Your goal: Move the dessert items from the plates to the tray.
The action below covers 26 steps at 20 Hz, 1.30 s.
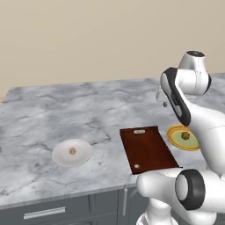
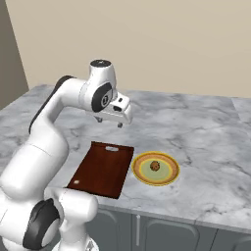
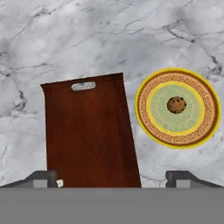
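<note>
A round brown cookie-like dessert item (image 3: 176,105) lies in the middle of the yellow-rimmed plate (image 3: 142,107), to the right of the dark wooden tray (image 3: 87,131). My gripper (image 2: 110,122) hangs open and empty above the counter, high over the tray. From the hand view, its fingertips (image 3: 43,177) straddle the tray's near end. A second, paler dessert item (image 1: 72,151) rests on the white plate (image 1: 59,156), left of the tray (image 1: 148,149). The cookie (image 1: 185,136) and its plate (image 1: 173,135) sit partly behind my arm.
Everything stands on a grey marble counter (image 1: 52,110) with a beige wall behind it. A small white dot (image 1: 136,166) marks the tray's near corner. The counter's front edge runs just below the tray, with grey drawers (image 1: 44,213) underneath.
</note>
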### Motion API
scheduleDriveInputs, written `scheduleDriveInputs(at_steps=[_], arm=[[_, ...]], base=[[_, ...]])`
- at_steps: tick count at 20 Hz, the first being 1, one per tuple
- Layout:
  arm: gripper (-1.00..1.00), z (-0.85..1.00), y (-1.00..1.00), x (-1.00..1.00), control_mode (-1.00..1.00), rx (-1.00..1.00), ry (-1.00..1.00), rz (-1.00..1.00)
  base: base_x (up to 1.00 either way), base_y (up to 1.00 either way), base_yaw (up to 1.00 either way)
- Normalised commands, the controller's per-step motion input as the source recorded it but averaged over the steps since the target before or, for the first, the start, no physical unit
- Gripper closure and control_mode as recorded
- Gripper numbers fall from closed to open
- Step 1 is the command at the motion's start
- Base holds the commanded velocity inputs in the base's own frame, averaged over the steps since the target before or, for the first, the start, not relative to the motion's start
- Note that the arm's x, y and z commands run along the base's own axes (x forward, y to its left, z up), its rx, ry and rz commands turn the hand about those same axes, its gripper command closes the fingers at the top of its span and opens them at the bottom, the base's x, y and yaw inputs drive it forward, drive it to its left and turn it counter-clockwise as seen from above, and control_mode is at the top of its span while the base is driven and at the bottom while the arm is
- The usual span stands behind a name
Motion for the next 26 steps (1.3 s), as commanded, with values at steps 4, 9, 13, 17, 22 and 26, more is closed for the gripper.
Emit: scheduleDriveInputs(at_steps=[4,9,13,17,22,26], arm=[[-1.00,-0.50,-1.00,0.04,-1.00,0.00,0.12,-0.16],[-1.00,-0.59,-1.00,0.00,-1.00,0.00,0.15,-0.15],[-1.00,-0.61,-0.91,0.02,-1.00,0.00,0.12,-0.09],[-1.00,-0.51,-0.25,0.24,-1.00,0.00,0.04,0.00],[-1.00,-0.39,-0.03,0.39,-1.00,0.00,0.00,0.00],[-1.00,-0.41,-0.01,0.44,-1.00,0.00,0.00,0.00]], base=[[0.00,0.00,0.00],[0.00,0.00,0.00],[0.00,0.00,0.00],[0.00,0.00,0.00],[0.00,0.00,0.00],[0.00,0.00,0.00]])
